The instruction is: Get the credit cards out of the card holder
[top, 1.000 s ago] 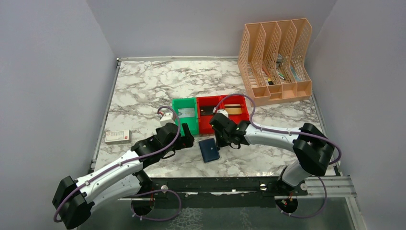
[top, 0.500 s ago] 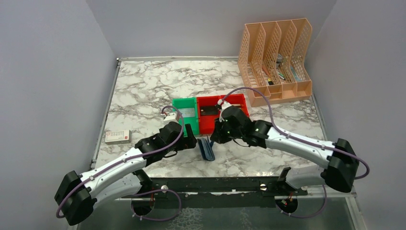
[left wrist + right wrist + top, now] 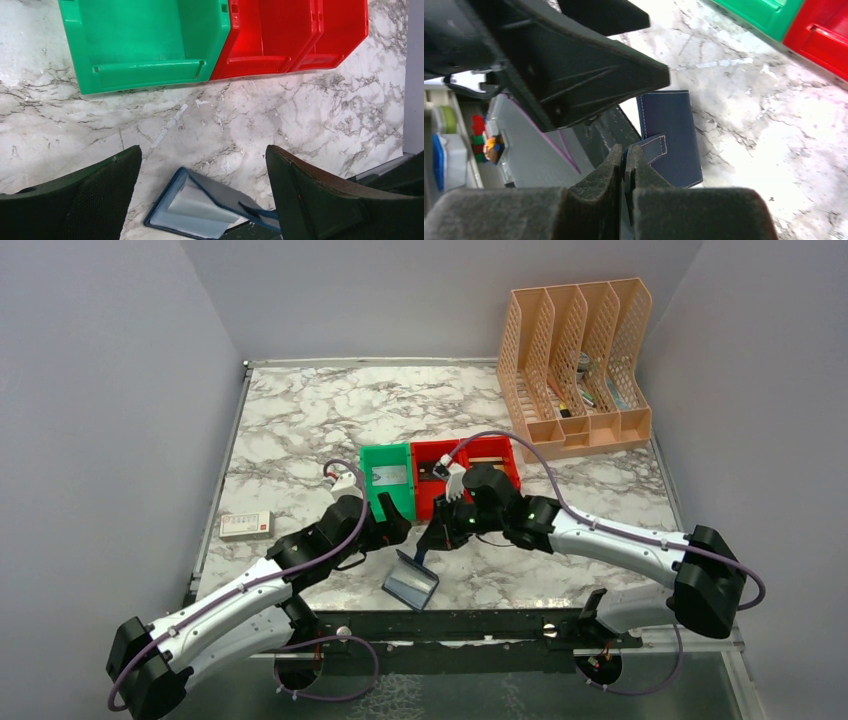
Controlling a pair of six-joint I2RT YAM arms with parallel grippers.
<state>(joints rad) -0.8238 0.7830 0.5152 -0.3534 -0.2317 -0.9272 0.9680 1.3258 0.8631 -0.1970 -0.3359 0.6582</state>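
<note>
The card holder point(image 3: 410, 583) is a navy bifold, standing open and tilted near the table's front edge, its grey-blue inner panels point(image 3: 200, 212) facing my left wrist camera. My right gripper point(image 3: 430, 543) is shut on the holder's navy strap point(image 3: 651, 147) and holds that flap up, with the pinch seen at the right gripper point(image 3: 625, 152). My left gripper point(image 3: 392, 530) hovers open just beyond the holder, and in its wrist view the left gripper point(image 3: 202, 155) has the holder between and below its fingers, apart from both. I cannot make out credit cards in the holder's pockets.
A green bin point(image 3: 388, 480) and two red bins point(image 3: 445, 502) stand just behind the grippers; a dark flat item point(image 3: 430, 472) and a tan one point(image 3: 490, 460) lie in the red bins. A peach file organizer point(image 3: 580, 360) is at the back right and a small white box point(image 3: 245, 525) at the left.
The holder lay shut and flat a second ago. My right gripper has pulled one flap up by the strap, so the holder now stands open and sits nearer the front edge. The left arm shifted slightly.
</note>
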